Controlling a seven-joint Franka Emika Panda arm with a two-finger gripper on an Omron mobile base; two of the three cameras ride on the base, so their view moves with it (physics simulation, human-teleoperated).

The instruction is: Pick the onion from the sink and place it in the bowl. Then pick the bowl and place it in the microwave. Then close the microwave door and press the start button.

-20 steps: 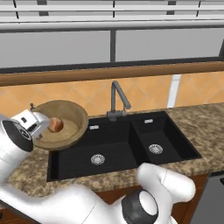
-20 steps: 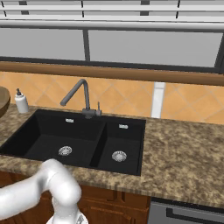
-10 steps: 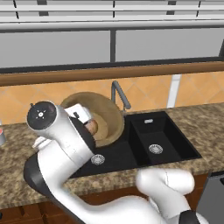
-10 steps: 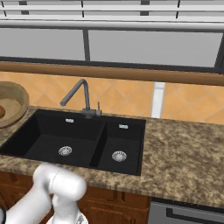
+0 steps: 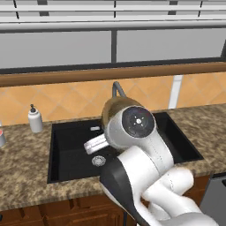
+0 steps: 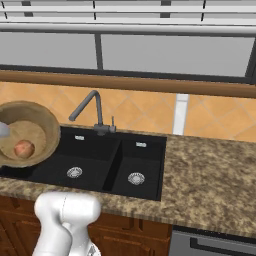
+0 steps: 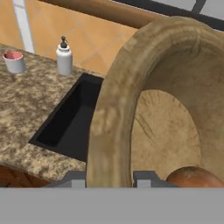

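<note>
The gripper (image 7: 109,177) is clamped on the near rim of the bowl (image 7: 166,109), one finger (image 7: 72,178) outside the wall and the other inside — the wooden wall runs up between them. The bowl hangs in the air, tilted, above the left part of the black sink (image 6: 107,160). The onion (image 6: 23,148) rests inside the bowl against its low side, just beside the inner finger. On the speckled desk (image 7: 30,109), past the sink, stand a soap bottle (image 7: 64,57) and a small white cup, red inside (image 7: 14,61).
</note>
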